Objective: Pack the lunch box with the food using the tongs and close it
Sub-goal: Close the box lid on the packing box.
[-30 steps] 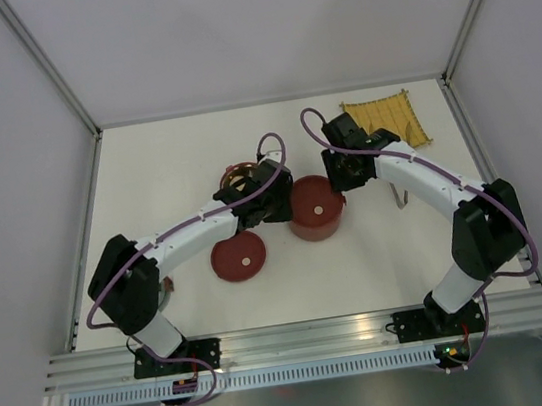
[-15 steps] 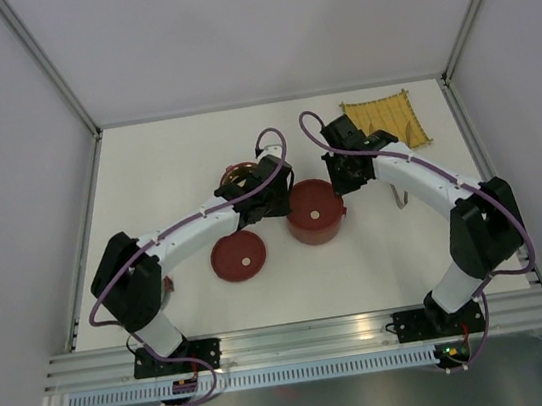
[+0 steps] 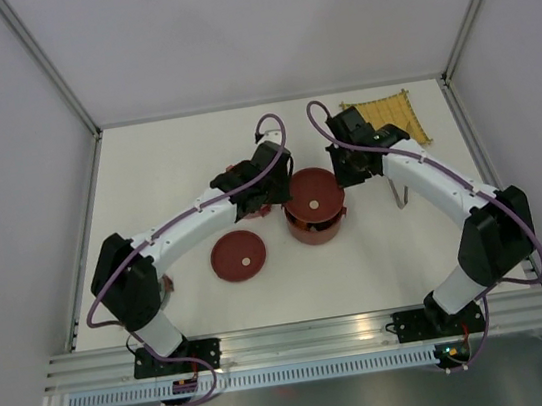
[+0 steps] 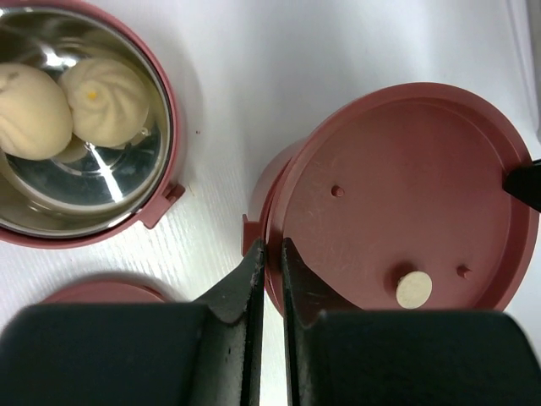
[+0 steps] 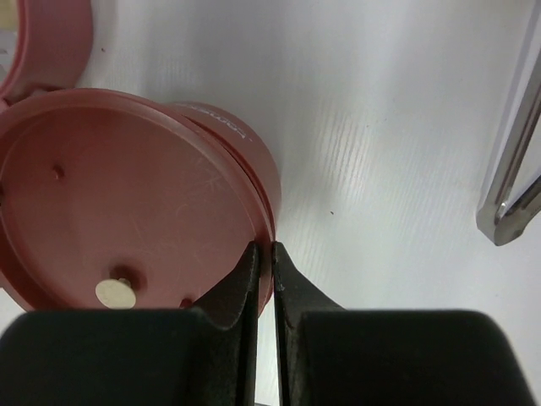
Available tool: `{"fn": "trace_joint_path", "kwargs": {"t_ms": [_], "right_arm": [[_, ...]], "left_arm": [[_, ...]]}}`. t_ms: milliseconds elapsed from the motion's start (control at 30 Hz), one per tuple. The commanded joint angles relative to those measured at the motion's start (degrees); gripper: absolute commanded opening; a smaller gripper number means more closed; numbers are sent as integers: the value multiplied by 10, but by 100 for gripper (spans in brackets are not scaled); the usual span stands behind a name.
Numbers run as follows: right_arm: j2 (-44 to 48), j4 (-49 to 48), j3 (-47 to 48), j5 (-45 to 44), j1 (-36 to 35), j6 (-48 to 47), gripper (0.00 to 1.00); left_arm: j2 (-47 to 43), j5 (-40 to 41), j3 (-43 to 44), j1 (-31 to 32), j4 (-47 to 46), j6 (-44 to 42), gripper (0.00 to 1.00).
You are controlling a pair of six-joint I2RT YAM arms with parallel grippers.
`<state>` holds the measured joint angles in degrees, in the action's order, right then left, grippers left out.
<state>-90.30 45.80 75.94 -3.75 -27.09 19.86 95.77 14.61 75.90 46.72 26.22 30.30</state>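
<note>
Gripping: left gripper (image 4: 272, 247) and right gripper (image 5: 264, 249) both clenched on lifted lid (image 3: 306, 220) rim, opposite sides
Next: open both grippers, release lid

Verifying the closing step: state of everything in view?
lifted lid: raised off second bowl, rim pinched both sides.
left end effector: shut on lifted lid.
right end effector: shut on lifted lid.
open bowl: uncovered, two buns inside.
loose lid: flat on table.
tongs: lying on table, unheld.
</note>
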Motion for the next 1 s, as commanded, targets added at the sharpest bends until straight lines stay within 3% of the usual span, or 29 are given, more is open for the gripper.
{"fn": "trace_joint_path", "kwargs": {"t_ms": [0,433,733,967], "right_arm": [[19,2,52,10,-2,23,1],[50,34,59,33,-2,56,0],[55,-15,-44,56,-2,83,0],[46,-22,-62,44,-2,82,0]], "left_arm": [[-12,-20,60,4,-6,-28,9],[-17,-85,126,-32,43,-57,10],[13,-112,73,-32,50,-45,9],[26,-99,43,-27,28,-43,8]]}}
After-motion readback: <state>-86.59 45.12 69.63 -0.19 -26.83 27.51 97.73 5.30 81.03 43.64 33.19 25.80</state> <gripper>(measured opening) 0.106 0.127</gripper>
